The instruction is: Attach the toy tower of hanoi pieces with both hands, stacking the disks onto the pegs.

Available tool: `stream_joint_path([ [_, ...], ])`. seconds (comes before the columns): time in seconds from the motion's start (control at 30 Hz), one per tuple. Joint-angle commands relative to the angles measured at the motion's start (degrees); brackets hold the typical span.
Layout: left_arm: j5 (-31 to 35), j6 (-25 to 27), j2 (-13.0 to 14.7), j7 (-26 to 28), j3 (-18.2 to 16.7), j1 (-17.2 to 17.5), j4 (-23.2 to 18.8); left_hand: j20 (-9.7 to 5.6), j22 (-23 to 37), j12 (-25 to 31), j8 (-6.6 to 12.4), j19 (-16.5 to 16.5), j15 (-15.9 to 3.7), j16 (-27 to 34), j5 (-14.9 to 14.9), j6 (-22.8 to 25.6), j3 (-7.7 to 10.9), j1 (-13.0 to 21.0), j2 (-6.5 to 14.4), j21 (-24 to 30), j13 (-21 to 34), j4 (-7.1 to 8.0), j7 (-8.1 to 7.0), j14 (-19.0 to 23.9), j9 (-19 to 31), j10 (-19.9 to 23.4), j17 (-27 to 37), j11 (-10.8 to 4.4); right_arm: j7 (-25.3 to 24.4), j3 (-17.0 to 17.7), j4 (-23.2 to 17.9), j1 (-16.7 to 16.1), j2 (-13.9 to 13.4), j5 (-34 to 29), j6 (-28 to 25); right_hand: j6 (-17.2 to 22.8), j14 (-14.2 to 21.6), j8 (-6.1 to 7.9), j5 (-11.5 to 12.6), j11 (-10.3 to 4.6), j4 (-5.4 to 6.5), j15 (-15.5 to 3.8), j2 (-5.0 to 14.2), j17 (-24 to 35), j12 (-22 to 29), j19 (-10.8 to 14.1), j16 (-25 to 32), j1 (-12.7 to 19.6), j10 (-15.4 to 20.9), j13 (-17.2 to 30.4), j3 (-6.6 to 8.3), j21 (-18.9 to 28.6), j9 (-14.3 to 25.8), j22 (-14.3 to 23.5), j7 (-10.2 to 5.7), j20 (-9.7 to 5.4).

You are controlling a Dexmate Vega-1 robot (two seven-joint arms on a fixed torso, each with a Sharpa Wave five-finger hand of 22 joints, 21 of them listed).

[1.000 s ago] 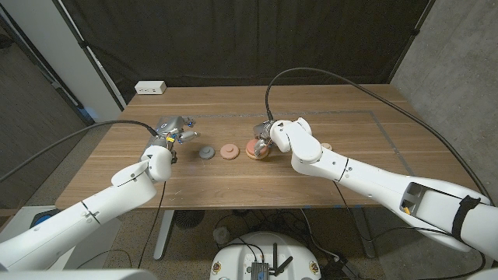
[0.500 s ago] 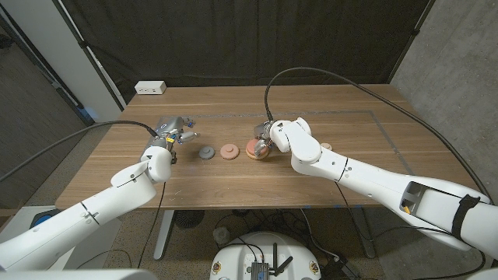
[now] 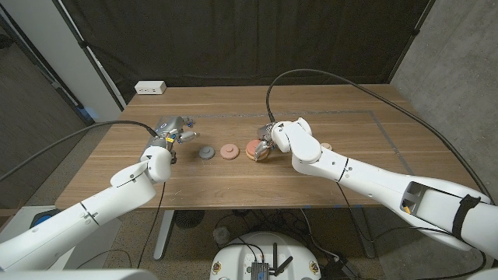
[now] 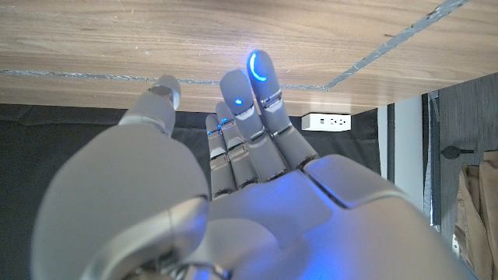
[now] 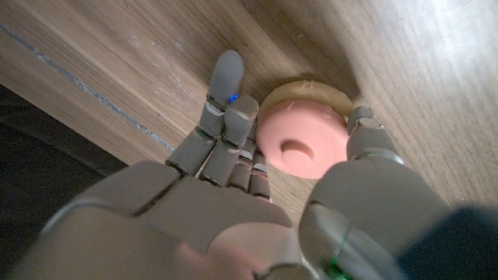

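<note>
A pink disk [image 5: 303, 144] with a centre knob lies on a wider tan disk [image 5: 307, 92] near the table's middle; in the head view this stack [image 3: 254, 151] sits under my right hand [image 3: 264, 142]. My right hand [image 5: 257, 194] straddles the pink disk, thumb on one rim and fingers [image 5: 226, 117] against the opposite rim. Left of the stack, a salmon disk [image 3: 228, 151] and a grey disk [image 3: 206, 152] lie flat on the wood. My left hand [image 3: 173, 129] hovers left of the grey disk, holding nothing. Its fingers [image 4: 249, 117] are stretched out.
A small tan piece [image 3: 327, 146] peeks out beside my right forearm. A white power strip [image 3: 150, 88] lies at the table's far left corner. Grey tape lines [image 3: 373, 113] mark the wooden table [image 3: 233, 183]. A black curtain hangs behind.
My right hand has shifted very slightly over the stack. The left hand and the loose disks stay where they were.
</note>
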Motion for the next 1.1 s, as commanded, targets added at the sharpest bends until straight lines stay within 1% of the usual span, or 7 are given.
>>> stream_joint_path([
  [0.03,-0.07,0.03,0.1,0.3,-0.29,0.39,-0.23,-7.16,0.11,-0.02,-0.05,-0.35,-2.66,0.24,0.19,0.58,0.32,-0.36,0.16,0.47,0.08,-0.06,0.07,0.24,0.3,0.66,0.14,0.11,0.36,0.48,-0.85,-0.44,-0.19,-1.5,0.22,-1.88,-1.2,-0.53,-1.06,0.58,-0.22,-3.48,-0.54,-0.32,-0.05,-0.58,-0.89,-0.02,-1.54,-0.22,-0.07,-0.54,0.25,-0.04,0.42,-5.04],
  [0.27,-0.08,-0.12,-0.03,0.36,-0.21,0.35,-0.13,-7.16,0.15,-0.07,-0.02,-0.4,-2.66,0.27,0.19,0.68,0.41,-0.39,0.16,0.5,0.09,-0.05,0.1,0.26,0.31,0.58,0.2,0.11,1.33,1.1,-1.91,-0.83,-0.41,-2.32,0.11,-3.4,-2.8,-0.46,-1.99,1.21,-0.64,-3.54,-0.32,-1.11,0.14,-0.94,-2.39,0.36,-3.01,-0.56,0.16,-0.79,0.22,0.07,0.61,-5.03],
  [0.47,-0.08,-0.35,-0.05,0.49,-0.3,0.4,-0.13,-7.16,0.14,-0.06,-0.04,-0.44,-2.66,0.34,0.19,0.67,0.47,-0.42,0.2,0.49,0.13,-0.03,0.09,0.31,0.32,0.6,0.31,0.18,1.6,2.0,-3.13,-1.51,-0.84,-2.9,-0.09,-2.81,-3.13,0.11,-2.33,1.22,-0.85,-3.54,-0.04,-1.2,0.43,-1.3,-2.83,0.74,-3.14,-0.75,0.37,-1.04,0.27,0.01,0.64,-5.01],
  [0.7,0.08,-0.34,0.1,0.45,-0.34,0.4,-0.34,-7.15,0.12,-0.04,-0.03,-0.41,-2.66,0.3,0.18,0.73,0.53,-0.45,0.18,0.51,0.1,-0.03,0.1,0.25,0.32,0.76,0.29,0.27,1.76,3.6,-5.44,-2.84,-1.7,-3.48,-0.82,-2.71,-3.27,0.37,-2.43,1.07,-0.99,-3.56,0.44,-1.28,0.83,-1.4,-3.17,1.21,-2.65,-0.92,0.65,-1.18,0.32,-0.06,0.6,-5.02],
  [0.9,-0.03,-0.45,0.02,0.41,-0.48,0.43,-0.44,-7.15,0.1,-0.1,-0.05,-0.38,-2.66,0.17,0.17,0.73,0.64,-0.52,0.16,0.52,0.13,-0.04,0.1,0.07,0.32,0.64,0.21,0.16,1.16,5.24,-7.02,-4.18,-2.33,-3.19,-1.28,-1.61,-2.96,0.95,-2.34,0.99,-1.06,-3.57,1.12,-1.13,1.12,-1.3,-3.18,1.68,-2.15,-1.05,0.99,-1.16,0.39,-0.02,0.38,-5.03],
  [0.97,-0.01,-0.24,0.01,0.32,-0.44,0.41,-0.61,-7.16,0.11,-0.1,-0.07,-0.37,-2.66,0.21,0.17,0.7,0.65,-0.52,0.14,0.54,0.13,-0.05,0.15,0.11,0.32,0.62,0.23,0.21,1.19,5.82,-7.39,-4.56,-2.46,-2.84,-1.52,-1.38,-2.79,1.11,-2.13,0.88,-1.12,-3.58,1.71,-1.08,1.23,-1.21,-3.2,2.11,-1.96,-1.09,1.33,-1.16,0.45,-0.04,0.29,-5.06],
  [1.1,0.65,0.35,-0.01,-0.4,0.51,-0.3,-0.9,-7.17,0.11,-0.12,-0.08,-0.42,-2.66,0.25,0.17,0.69,0.72,-0.5,0.1,0.53,0.13,-0.08,0.12,0.11,0.33,0.59,0.29,0.05,0.22,7.12,-8.57,-5.76,-3.14,-2.1,-2.02,-0.94,-2.68,1.4,-1.82,0.88,-1.2,-3.57,2.41,-1.09,1.48,-1.15,-3.39,2.65,-1.5,-1.1,1.76,-1.12,0.59,0.0,0.12,-5.03],
])
